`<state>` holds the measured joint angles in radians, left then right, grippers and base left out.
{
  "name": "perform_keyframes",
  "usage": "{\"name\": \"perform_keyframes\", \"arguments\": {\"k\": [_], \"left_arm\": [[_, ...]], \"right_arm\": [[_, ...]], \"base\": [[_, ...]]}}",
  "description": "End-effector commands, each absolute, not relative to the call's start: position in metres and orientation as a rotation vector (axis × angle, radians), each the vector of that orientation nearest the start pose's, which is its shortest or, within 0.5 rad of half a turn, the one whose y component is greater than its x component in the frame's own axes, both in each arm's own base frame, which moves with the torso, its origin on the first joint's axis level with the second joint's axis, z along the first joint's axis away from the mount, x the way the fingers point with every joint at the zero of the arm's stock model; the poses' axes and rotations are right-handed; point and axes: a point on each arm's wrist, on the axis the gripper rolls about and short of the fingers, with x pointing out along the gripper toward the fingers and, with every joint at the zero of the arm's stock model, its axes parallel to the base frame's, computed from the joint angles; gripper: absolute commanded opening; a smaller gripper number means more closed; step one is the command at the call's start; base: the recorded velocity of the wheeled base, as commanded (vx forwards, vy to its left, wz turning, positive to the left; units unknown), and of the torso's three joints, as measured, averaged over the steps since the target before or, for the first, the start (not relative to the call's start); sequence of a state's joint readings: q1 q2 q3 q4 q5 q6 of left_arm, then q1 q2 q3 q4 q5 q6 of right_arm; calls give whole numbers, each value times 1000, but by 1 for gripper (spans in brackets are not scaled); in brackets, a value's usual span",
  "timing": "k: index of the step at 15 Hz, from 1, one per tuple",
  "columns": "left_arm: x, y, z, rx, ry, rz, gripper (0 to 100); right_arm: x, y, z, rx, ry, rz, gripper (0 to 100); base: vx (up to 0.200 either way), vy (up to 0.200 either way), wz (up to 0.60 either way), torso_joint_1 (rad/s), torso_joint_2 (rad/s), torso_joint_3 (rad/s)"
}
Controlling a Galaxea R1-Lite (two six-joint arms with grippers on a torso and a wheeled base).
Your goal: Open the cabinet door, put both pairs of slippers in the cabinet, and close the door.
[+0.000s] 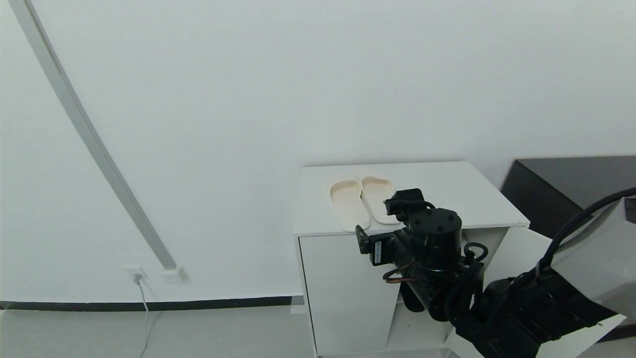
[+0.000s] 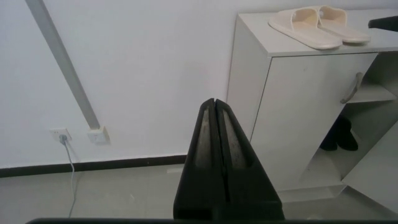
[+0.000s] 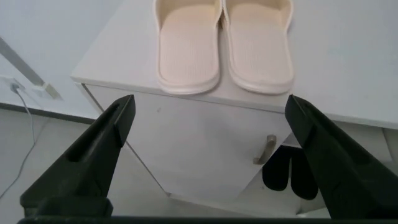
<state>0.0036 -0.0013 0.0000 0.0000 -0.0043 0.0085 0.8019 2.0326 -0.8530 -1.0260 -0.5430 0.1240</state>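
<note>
A pair of cream slippers [image 1: 361,201] [image 2: 318,25] [image 3: 224,43] lies side by side on top of the white cabinet [image 1: 447,191]. The cabinet's left door [image 1: 348,288] is closed, and its right door [image 1: 519,253] stands swung open. Inside, on a lower shelf, a pair of dark slippers [image 2: 339,134] [image 3: 290,175] stands. My right gripper [image 1: 380,220] [image 3: 210,106] is open, hovering at the cabinet's front edge just before the cream pair, holding nothing. My left gripper [image 2: 215,146] is shut and empty, out in front of the cabinet, to its left.
A grey conduit [image 1: 89,134] runs diagonally down the white wall to a socket with a plugged cable [image 1: 136,276]. A dark piece of furniture [image 1: 571,186] stands right of the cabinet. The closed door carries a metal handle [image 3: 267,150] [image 2: 352,88]. Bare floor [image 1: 149,333] lies left of the cabinet.
</note>
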Motion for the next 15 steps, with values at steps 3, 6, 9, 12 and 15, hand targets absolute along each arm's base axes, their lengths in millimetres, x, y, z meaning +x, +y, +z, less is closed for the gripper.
{"name": "perform_keyframes", "arguments": {"k": [3, 6, 9, 12, 15], "left_arm": [[-23, 0, 75, 9, 0, -2, 0], [-23, 0, 75, 9, 0, -2, 0], [-23, 0, 75, 9, 0, -2, 0], [-23, 0, 75, 9, 0, -2, 0], [-23, 0, 76, 9, -2, -2, 0]], "right_arm": [[266, 257, 118, 24, 141, 249, 100], [267, 257, 116, 20, 146, 245, 100], [271, 260, 102, 1, 170, 245, 100], [280, 269, 97, 8, 154, 250, 100], [293, 275, 91, 6, 152, 260, 100]], "base": [[200, 0, 0, -7, 2, -1], [200, 0, 0, 2, 2, 1], [200, 0, 0, 6, 1, 1], [0, 0, 0, 0, 0, 0], [0, 0, 0, 0, 0, 0]]}}
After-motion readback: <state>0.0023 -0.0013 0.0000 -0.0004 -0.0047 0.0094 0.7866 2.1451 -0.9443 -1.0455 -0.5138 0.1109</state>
